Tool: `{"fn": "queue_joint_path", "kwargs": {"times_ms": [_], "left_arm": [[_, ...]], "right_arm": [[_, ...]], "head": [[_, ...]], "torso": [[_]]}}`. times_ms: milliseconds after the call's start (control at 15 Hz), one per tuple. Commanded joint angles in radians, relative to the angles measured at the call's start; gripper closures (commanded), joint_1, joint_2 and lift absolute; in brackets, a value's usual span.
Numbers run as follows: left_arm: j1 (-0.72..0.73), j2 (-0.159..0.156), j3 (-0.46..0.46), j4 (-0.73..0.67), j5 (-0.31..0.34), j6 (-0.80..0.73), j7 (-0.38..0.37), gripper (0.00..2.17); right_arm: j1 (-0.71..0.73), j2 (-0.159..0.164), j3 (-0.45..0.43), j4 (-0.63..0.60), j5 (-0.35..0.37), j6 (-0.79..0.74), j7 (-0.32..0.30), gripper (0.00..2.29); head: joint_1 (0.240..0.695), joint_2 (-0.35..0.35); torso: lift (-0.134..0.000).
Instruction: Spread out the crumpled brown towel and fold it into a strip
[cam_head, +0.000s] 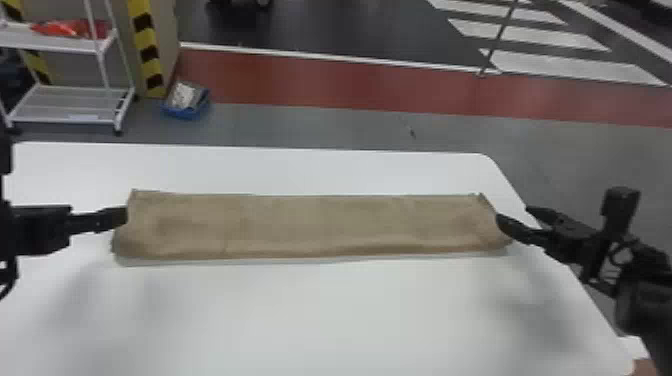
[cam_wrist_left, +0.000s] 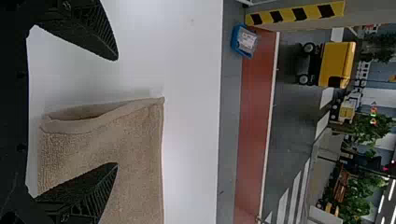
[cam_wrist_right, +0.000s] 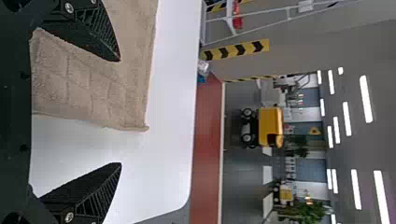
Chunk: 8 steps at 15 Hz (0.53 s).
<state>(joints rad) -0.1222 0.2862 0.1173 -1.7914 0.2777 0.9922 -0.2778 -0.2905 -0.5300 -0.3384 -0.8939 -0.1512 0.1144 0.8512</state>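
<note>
The brown towel (cam_head: 320, 225) lies as a long, fairly flat strip across the table, left to right, with a rounded near edge. At its left end is my left gripper (cam_head: 125, 216); in the left wrist view that gripper (cam_wrist_left: 116, 112) is open, one finger over the towel (cam_wrist_left: 135, 154), the other beyond its end, where the layers gape slightly. My right gripper (cam_head: 512, 215) stands open at the strip's right end. In the right wrist view, the right gripper (cam_wrist_right: 120, 112) has one finger over the towel (cam_wrist_right: 93, 88) and the other above bare tabletop.
The white table (cam_head: 320, 315) extends in front of and behind the towel, its right edge running beneath the right arm. Beyond the table, on the floor, are a white shelf rack (cam_head: 75, 120) and a blue bin (cam_head: 186, 112).
</note>
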Motion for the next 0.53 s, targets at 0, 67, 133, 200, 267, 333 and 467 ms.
{"fn": "queue_joint_path", "kwargs": {"times_ms": [0,67,133,200,267,333,467], "left_arm": [[-0.010,0.007,-0.005,0.026,-0.008,0.020,0.000,0.09],[-0.010,0.011,-0.008,0.033,-0.006,0.041,0.000,0.09],[-0.010,0.014,-0.010,0.035,-0.006,0.072,0.000,0.11],[-0.008,0.018,-0.010,0.035,-0.006,0.087,-0.003,0.16],[-0.007,0.019,-0.010,0.035,-0.003,0.124,-0.009,0.21],[-0.007,0.021,-0.007,0.033,0.003,0.161,-0.024,0.22],[0.003,0.021,-0.004,0.024,0.020,0.182,-0.031,0.22]], "right_arm": [[-0.026,-0.007,0.004,0.000,0.070,0.112,0.020,0.22],[-0.027,-0.008,0.009,0.000,0.078,0.130,0.020,0.22],[-0.026,-0.008,0.010,0.000,0.082,0.133,0.022,0.23],[-0.026,-0.011,0.012,0.000,0.090,0.140,0.023,0.30],[-0.026,-0.011,0.013,0.001,0.096,0.149,0.040,0.35],[-0.026,-0.013,0.013,0.001,0.098,0.155,0.049,0.39],[-0.026,-0.016,0.004,0.001,0.093,0.186,0.072,0.59]], "head": [[0.695,-0.219],[0.695,-0.218],[0.695,-0.217],[0.695,-0.217],[0.695,-0.218],[0.695,-0.220],[0.695,-0.224]], "torso": [[-0.123],[-0.123],[-0.123],[-0.123],[-0.123],[-0.123],[-0.123]]}}
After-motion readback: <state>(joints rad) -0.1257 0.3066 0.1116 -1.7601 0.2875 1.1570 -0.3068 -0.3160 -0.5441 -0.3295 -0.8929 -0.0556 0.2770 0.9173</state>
